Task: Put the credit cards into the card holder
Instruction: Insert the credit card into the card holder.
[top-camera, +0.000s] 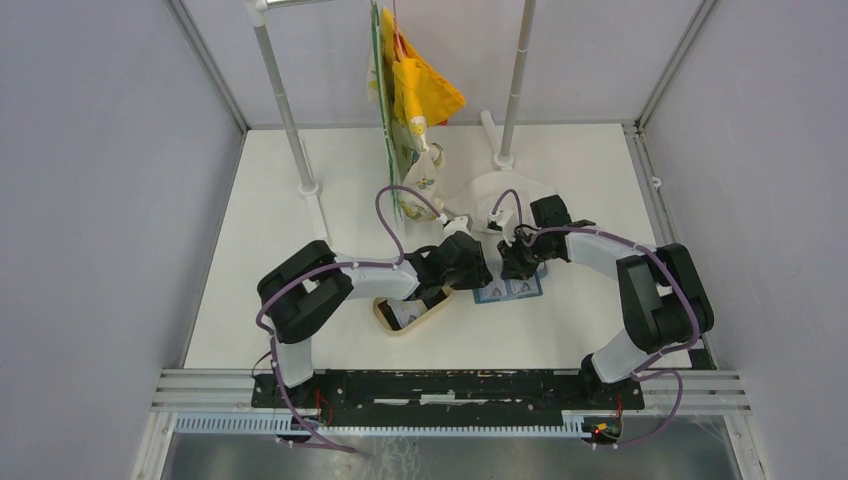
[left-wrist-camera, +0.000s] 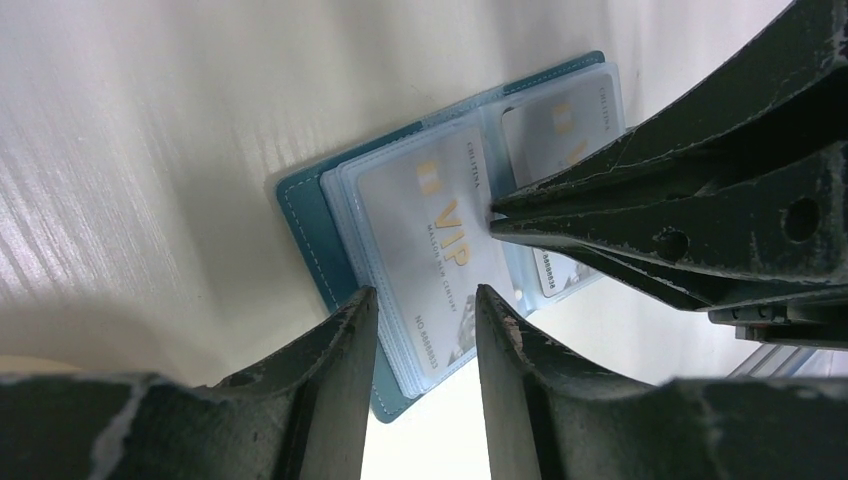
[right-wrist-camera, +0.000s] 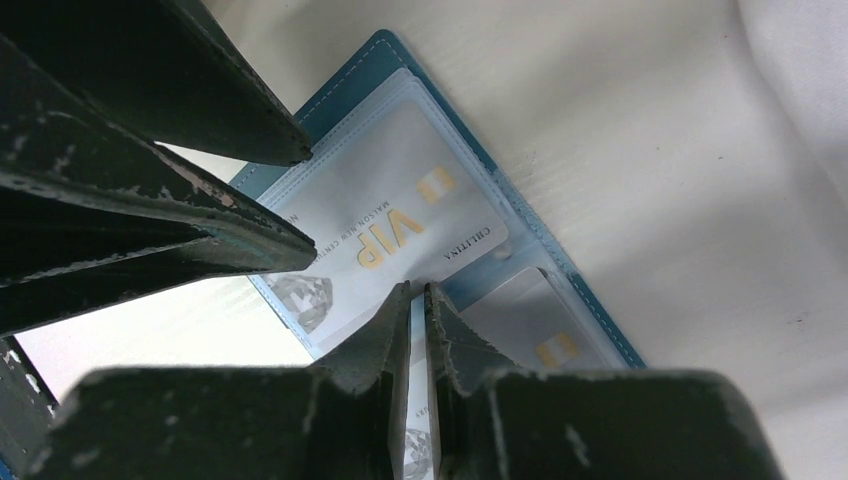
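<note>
The blue card holder (top-camera: 510, 288) lies open and flat on the white table, its clear sleeves facing up. Two silvery cards marked VIP sit inside sleeves, one on each half (left-wrist-camera: 430, 240) (left-wrist-camera: 560, 130); both also show in the right wrist view (right-wrist-camera: 390, 215) (right-wrist-camera: 540, 335). My left gripper (left-wrist-camera: 425, 292) is open and empty, low over the holder's left edge. My right gripper (right-wrist-camera: 418, 287) is shut to a thin slit, holding nothing, with its tips down on the holder's middle fold (left-wrist-camera: 495, 215). The two grippers almost touch over the holder (top-camera: 495, 270).
A tan oval tray (top-camera: 385, 318) lies just left of the holder, partly under my left arm, with something pale in it. A white cloth (top-camera: 490, 190) lies behind the holder. Two rack posts (top-camera: 300, 150) (top-camera: 510, 110) hold hanging yellow cloth (top-camera: 420, 90) at the back.
</note>
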